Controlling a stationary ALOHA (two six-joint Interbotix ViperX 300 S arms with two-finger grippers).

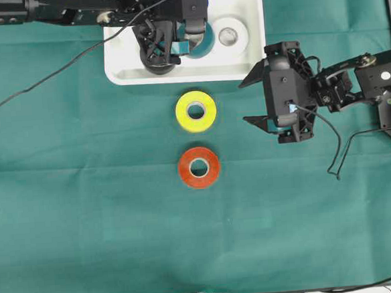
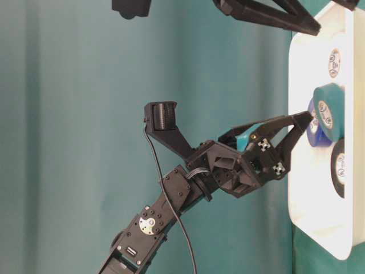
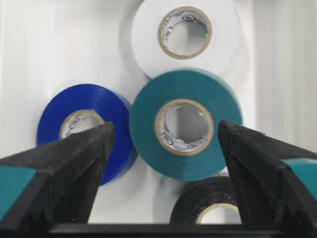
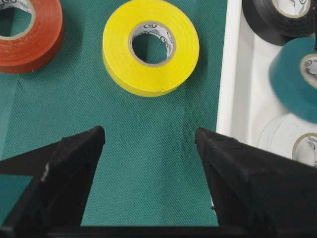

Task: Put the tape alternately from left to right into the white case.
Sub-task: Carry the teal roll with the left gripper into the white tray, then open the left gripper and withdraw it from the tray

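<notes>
While over case [image 1: 126, 64], left arm [image 1: 92, 7] outstretched.

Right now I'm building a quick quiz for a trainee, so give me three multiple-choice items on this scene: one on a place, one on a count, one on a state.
1. Where does the yellow tape roll lie?
A. in the white case
B. on the green cloth, between the white case and the red tape roll
C. in the right gripper

2. How many tape rolls show inside the white case in the left wrist view?
A. two
B. three
C. four

3. How does the left gripper stand?
A. open, over the teal tape roll
B. shut on the blue tape roll
C. shut on nothing

Key: 1 B, the overhead view shows it on the green cloth above the red tape roll. 2 C, white tape roll, blue tape roll, teal tape roll, black tape roll. 3 A, fingers apart on either side.
</notes>
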